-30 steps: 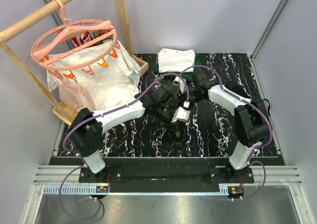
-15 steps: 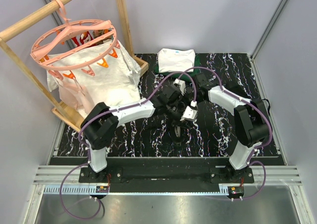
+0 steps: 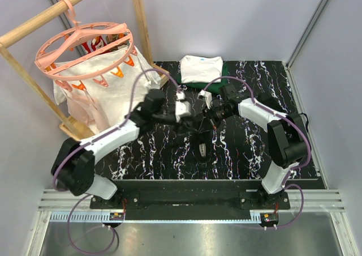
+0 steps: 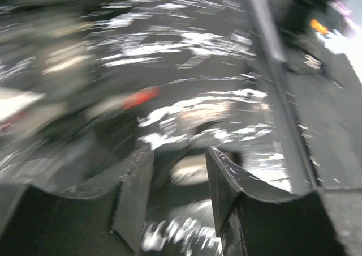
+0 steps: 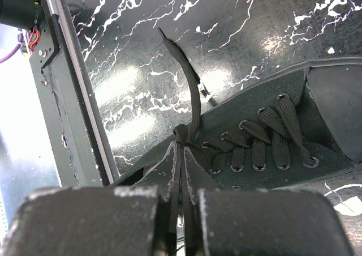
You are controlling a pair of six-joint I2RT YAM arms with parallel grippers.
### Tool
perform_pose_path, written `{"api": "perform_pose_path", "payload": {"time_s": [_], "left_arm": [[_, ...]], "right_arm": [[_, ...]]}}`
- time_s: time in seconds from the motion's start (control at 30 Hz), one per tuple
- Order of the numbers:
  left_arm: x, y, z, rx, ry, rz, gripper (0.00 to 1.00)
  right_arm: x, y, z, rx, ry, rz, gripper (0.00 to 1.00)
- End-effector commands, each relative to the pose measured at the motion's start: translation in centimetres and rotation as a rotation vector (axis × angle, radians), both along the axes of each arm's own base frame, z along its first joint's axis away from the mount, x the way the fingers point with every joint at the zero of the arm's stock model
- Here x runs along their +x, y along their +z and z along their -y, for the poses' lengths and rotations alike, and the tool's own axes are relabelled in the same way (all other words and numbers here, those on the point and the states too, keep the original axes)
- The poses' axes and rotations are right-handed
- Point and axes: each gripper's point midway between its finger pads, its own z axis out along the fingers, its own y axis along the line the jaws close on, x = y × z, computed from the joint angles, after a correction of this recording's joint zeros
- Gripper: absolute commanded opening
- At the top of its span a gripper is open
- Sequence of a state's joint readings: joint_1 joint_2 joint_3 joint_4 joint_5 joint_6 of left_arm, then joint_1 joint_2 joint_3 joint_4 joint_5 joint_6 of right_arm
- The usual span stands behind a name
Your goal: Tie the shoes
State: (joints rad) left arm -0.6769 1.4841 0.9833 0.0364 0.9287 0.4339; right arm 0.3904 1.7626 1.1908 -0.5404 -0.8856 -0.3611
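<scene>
The small black sneaker (image 5: pixel 271 137) lies on the black marbled mat, and its crossed laces show clearly in the right wrist view. In the top view the sneaker (image 3: pixel 201 141) is dark against the mat, with its pale grey patch at the near end. My right gripper (image 5: pixel 182 154) is shut on a black lace (image 5: pixel 192 103) at the shoe's top eyelets. It hovers over the shoe's far end in the top view (image 3: pixel 214 118). My left gripper (image 4: pixel 178 174) is open and motion-blurred, with nothing seen between the fingers. It sits left of the shoe in the top view (image 3: pixel 189 114).
Folded white and dark green clothes (image 3: pixel 199 69) lie at the back of the mat (image 3: pixel 249 148). A wooden rack (image 3: pixel 141 24) with a pink ring hanger (image 3: pixel 85 46) and a white shirt stands at the back left. A metal rail (image 5: pixel 73 97) borders the mat's near edge.
My left arm has swung back to the left, away from above the shoe. My right gripper has stayed over the shoe, still pinching the lace.
</scene>
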Motion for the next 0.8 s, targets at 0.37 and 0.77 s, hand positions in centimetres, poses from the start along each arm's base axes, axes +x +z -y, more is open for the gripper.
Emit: {"api": "perform_pose_path", "payload": {"time_s": [0.37,0.77], "left_arm": [[6.8,-2.6,-2.5,0.018,0.204,-0.053,0.43],[6.2,-4.7,-0.8,0.056,0.049,0.011,0.46]], "right_arm": [[0.5,3.4,-1.1,0.102,0.038,0.063,0.00],[0.6,3.7,-1.1,0.107,0.039,0.075,0.00]]}}
